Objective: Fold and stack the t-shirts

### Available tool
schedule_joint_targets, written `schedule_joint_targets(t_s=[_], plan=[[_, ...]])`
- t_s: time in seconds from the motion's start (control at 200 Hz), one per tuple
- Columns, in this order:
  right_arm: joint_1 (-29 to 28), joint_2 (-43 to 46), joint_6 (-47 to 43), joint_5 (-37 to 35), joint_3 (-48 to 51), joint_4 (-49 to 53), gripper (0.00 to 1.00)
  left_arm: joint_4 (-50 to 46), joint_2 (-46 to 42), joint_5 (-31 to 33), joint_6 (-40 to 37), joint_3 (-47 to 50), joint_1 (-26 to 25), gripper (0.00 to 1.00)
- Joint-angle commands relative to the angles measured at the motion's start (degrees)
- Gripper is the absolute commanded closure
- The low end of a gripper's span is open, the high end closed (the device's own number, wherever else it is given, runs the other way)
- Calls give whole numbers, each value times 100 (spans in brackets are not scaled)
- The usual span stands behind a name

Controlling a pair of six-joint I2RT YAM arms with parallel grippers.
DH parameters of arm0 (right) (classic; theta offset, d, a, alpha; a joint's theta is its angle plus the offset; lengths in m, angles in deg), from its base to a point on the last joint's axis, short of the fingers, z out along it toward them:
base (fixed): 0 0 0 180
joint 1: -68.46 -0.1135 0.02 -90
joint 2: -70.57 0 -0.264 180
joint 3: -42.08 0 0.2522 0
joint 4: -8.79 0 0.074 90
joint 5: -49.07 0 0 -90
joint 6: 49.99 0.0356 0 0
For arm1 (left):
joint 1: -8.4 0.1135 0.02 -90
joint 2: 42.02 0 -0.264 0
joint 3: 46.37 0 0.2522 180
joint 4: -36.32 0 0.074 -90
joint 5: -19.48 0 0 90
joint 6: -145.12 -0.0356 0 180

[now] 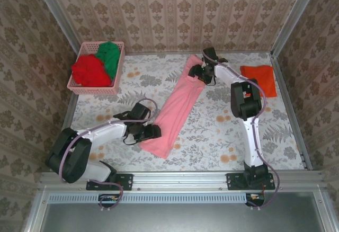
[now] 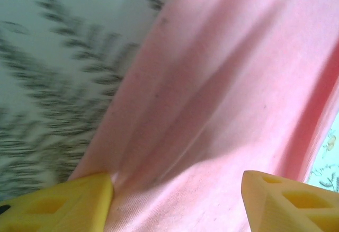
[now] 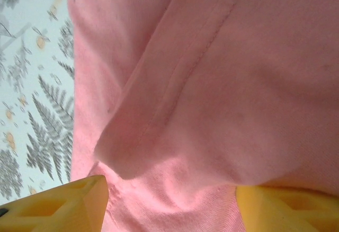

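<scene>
Light pink t-shirt (image 1: 177, 107) lies folded into a long narrow strip, running diagonally across the flowered table (image 1: 222, 136) from near left to far centre. The left gripper (image 1: 151, 132) sits at its near end, and in the left wrist view its yellow fingers (image 2: 79, 203) stand spread with the pink cloth (image 2: 222, 83) lying between them. The right gripper (image 1: 197, 73) is at the far end, its jaws likewise apart over a seamed fold of the cloth (image 3: 212, 83). The orange t-shirt (image 1: 259, 78) rests folded at the far right. The red t-shirt (image 1: 89, 70) and green t-shirt (image 1: 110, 56) are bundled in the pink basket (image 1: 95, 89) at the far left
</scene>
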Motion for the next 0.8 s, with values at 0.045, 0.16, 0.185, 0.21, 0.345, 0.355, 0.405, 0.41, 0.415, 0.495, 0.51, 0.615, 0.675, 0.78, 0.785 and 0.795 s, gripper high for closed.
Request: schedule_joint_targets(t_s=[0.045, 0.16, 0.185, 0.21, 0.345, 0.355, 0.405, 0.41, 0.415, 0.495, 0.51, 0.615, 0.675, 0.78, 0.785, 0.795], plan=[[-61, -983, -146, 90, -1262, 740, 33, -486, 689, -379, 211, -266, -580, 32], [-150, -1580, 34, 206, -2336, 886, 33, -298, 978, -559, 351, -463, -966, 31], [-172, -1691, 101, 236, -2525, 889, 33, -347, 1015, -539, 341, -521, -1018, 31], [-187, -1790, 158, 279, -2676, 878, 33, -402, 1046, -511, 326, -570, -1057, 31], [-211, -1958, 300, 391, -3139, 793, 32, -646, 866, -293, 224, -669, -1063, 30], [-206, -1941, 283, 387, -3134, 797, 31, -671, 827, -256, 209, -675, -1053, 29], [-201, -1788, 107, 325, -3121, 865, 28, -765, 639, -94, 160, -706, -1002, 28], [-205, -1772, 81, 319, -3114, 880, 28, -766, 618, -85, 150, -706, -989, 28], [-207, -1755, 59, 302, -3106, 891, 28, -766, 599, -76, 140, -706, -983, 27], [-209, -1342, -368, 99, -2849, 1000, 23, -727, 190, 155, -25, -690, -806, 22], [-204, -1204, -462, 79, -2715, 969, 21, -711, 109, 199, -80, -701, -764, 22], [-204, -82, -1073, 59, -1113, 143, 15, -523, -381, 505, -460, -627, -356, 15], [-205, 605, -1346, 24, -71, -464, 13, -303, -631, 546, -862, -536, -100, 7], [-214, 1757, -1843, 22, 1732, -1393, 9, -92, -1096, 674, -1768, -472, 255, 2], [-216, 1811, -1865, 18, 1817, -1432, 9, -82, -1119, 677, -1821, -466, 272, 2], [-222, 1917, -1911, 14, 1992, -1504, 9, -66, -1170, 688, -1908, -458, 300, 2]])
